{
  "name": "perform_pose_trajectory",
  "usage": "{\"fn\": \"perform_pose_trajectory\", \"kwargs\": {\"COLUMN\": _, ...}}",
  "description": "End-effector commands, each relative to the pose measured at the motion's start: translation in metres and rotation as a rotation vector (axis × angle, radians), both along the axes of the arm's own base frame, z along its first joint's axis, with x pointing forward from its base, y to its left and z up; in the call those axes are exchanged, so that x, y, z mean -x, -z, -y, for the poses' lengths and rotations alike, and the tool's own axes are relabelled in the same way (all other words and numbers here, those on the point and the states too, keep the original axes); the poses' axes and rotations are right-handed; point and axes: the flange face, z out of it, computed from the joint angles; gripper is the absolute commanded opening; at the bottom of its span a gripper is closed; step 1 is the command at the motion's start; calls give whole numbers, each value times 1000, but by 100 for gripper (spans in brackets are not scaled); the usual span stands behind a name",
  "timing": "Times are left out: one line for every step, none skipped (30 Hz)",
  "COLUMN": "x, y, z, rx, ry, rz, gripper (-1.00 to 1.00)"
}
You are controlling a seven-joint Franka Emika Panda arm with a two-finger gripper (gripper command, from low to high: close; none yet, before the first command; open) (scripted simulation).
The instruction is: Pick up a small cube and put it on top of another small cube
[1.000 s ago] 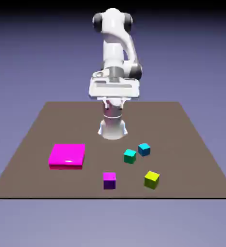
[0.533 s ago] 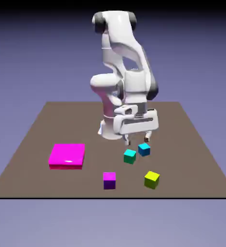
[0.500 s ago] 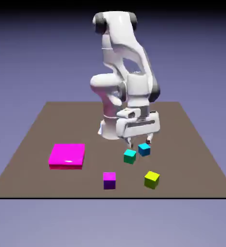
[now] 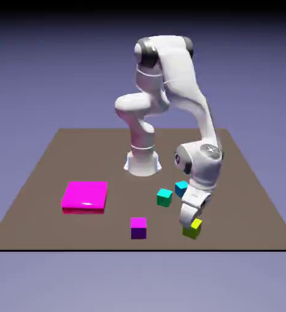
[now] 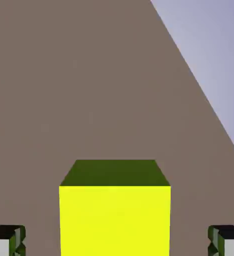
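Hand view: lime cube (image 5: 115,220) centred between the spread fingertips of the open tool (image 5: 117,241), apparently lined up for grasping.

My 2 views share the lime cube (image 5: 115,220): 1 looks close along my gripper (image 5: 117,241) at it. The other faces me from farther off, above my gripper, across the table (image 4: 102,231).
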Motion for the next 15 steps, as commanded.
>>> {"fn": "perform_pose_trajectory", "kwargs": {"x": 0, "y": 0, "z": 0, "rx": 0, "ry": 0, "rz": 0, "gripper": -100}}
{"fn": "perform_pose_trajectory", "kwargs": {"x": 0, "y": 0, "z": 0, "rx": 0, "ry": 0, "rz": 0, "gripper": -100}}
{"fn": "perform_pose_trajectory", "kwargs": {"x": -2, "y": -15, "z": -1, "rx": 0, "ry": 0, "rz": 0, "gripper": -100}}
{"fn": "perform_pose_trajectory", "kwargs": {"x": -3, "y": -30, "z": -3, "rx": 0, "ry": 0, "rz": 0, "gripper": -100}}
{"fn": "perform_pose_trajectory", "kwargs": {"x": -3, "y": -45, "z": -4, "rx": 0, "ry": 0, "rz": 0, "gripper": -100}}
{"fn": "perform_pose_trajectory", "kwargs": {"x": -3, "y": -60, "z": -5, "rx": 0, "ry": 0, "rz": 0, "gripper": -100}}
{"fn": "perform_pose_trajectory", "kwargs": {"x": -5, "y": -72, "z": 2, "rx": 1, "ry": -2, "rz": 1, "gripper": -100}}
{"fn": "perform_pose_trajectory", "kwargs": {"x": -9, "y": -78, "z": 22, "rx": 3, "ry": -10, "rz": 2, "gripper": -100}}
{"fn": "perform_pose_trajectory", "kwargs": {"x": -12, "y": -83, "z": 41, "rx": 5, "ry": -17, "rz": 3, "gripper": -100}}
{"fn": "perform_pose_trajectory", "kwargs": {"x": -14, "y": -89, "z": 61, "rx": 6, "ry": -24, "rz": 3, "gripper": -100}}
{"fn": "perform_pose_trajectory", "kwargs": {"x": -15, "y": -95, "z": 81, "rx": 7, "ry": -30, "rz": 4, "gripper": -100}}
{"fn": "perform_pose_trajectory", "kwargs": {"x": -16, "y": -100, "z": 101, "rx": 7, "ry": -37, "rz": 3, "gripper": -100}}
{"fn": "perform_pose_trajectory", "kwargs": {"x": -15, "y": -106, "z": 120, "rx": 7, "ry": -43, "rz": 3, "gripper": -100}}
{"fn": "perform_pose_trajectory", "kwargs": {"x": -14, "y": -111, "z": 140, "rx": 6, "ry": -49, "rz": 2, "gripper": -100}}
{"fn": "perform_pose_trajectory", "kwargs": {"x": -12, "y": -116, "z": 159, "rx": 4, "ry": -56, "rz": 1, "gripper": -100}}
